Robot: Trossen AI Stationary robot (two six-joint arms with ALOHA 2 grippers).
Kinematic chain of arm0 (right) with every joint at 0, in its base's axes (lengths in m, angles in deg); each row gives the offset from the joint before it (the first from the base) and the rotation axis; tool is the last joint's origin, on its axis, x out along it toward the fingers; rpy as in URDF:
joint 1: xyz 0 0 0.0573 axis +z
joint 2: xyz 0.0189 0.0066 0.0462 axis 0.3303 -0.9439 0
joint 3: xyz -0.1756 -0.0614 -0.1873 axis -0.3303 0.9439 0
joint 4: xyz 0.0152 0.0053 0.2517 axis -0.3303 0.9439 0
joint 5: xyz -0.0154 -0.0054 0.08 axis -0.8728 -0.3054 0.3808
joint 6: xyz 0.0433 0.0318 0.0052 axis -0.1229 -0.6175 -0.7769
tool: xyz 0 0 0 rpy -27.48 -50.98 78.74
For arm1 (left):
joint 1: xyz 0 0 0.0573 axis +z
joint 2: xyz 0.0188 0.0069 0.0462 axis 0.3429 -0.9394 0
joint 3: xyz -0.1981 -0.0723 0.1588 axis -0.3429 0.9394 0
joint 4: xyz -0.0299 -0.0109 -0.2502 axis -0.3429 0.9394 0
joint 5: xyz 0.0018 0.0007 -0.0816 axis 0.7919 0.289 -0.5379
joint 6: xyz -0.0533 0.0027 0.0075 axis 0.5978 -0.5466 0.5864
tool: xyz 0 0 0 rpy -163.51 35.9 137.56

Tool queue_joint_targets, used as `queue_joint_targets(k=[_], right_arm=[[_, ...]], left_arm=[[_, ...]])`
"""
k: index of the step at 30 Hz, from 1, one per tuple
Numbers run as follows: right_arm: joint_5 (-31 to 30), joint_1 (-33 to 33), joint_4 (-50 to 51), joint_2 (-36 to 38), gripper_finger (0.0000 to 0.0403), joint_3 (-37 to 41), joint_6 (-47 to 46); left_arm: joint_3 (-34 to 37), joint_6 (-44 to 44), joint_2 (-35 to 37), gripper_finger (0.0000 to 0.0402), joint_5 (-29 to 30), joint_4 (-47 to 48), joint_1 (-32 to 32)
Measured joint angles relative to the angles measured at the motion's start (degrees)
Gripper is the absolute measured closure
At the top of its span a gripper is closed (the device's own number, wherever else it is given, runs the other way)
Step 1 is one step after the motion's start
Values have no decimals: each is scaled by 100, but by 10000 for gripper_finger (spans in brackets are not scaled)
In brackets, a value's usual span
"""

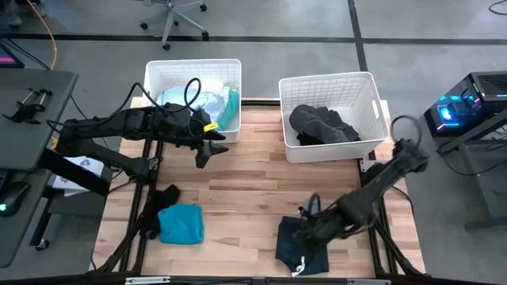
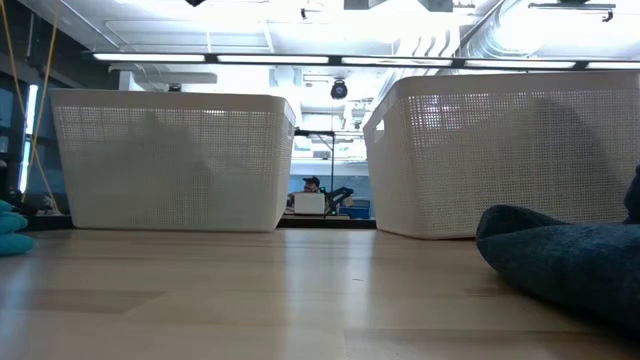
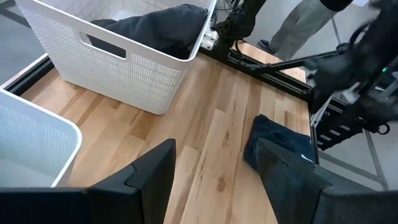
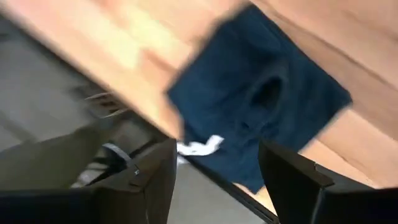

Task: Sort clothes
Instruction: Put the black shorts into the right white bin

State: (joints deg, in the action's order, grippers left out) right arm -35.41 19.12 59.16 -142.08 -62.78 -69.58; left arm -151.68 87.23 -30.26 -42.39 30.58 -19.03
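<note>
On a wooden table (image 1: 245, 174), the right gripper (image 1: 305, 226) hangs over a navy garment (image 1: 301, 241) at the near edge, its fingers (image 4: 298, 177) spread apart and empty, while the left gripper (image 1: 207, 150) hovers just in front of the left basket (image 1: 192, 73) with its fingers (image 3: 152, 174) likewise spread and holding nothing. That basket contains pale blue and teal clothes (image 1: 214, 104), and the right basket (image 1: 326, 84) contains dark grey clothes (image 1: 321, 125). A bright blue garment (image 1: 181, 223) lies beside a black one (image 1: 164, 198) near the table's left front corner.
</note>
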Motion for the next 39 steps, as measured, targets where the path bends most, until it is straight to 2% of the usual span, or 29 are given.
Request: queue_joint_targets(k=[7, 14, 17, 20, 26, 31, 39], right_arm=[[759, -116, 14, -1209, 192, 0, -450], [1341, -245, -319, -2368, 196, 0, 55], [1468, -282, -679, -2668, 217, -11, 295], [1492, -281, -884, -2867, 264, -37, 340], [1177, -206, -591, -2882, 383, -50, 345], [808, -109, -19, -2531, 383, 14, 157], [-842, -36, 482, -1175, 396, 18, -490]], left_arm=[[-1, -48, 0, 190, 5, 0, 0], [0, -47, 0, 190, 10, 0, 0], [0, -24, 0, 190, 9, 0, 0], [0, -8, 0, 190, 9, 2, 0], [0, 11, 0, 190, 11, 0, 0], [-1, 105, 0, 190, 8, -3, 0], [-1, 105, 0, 190, 9, -51, 2]])
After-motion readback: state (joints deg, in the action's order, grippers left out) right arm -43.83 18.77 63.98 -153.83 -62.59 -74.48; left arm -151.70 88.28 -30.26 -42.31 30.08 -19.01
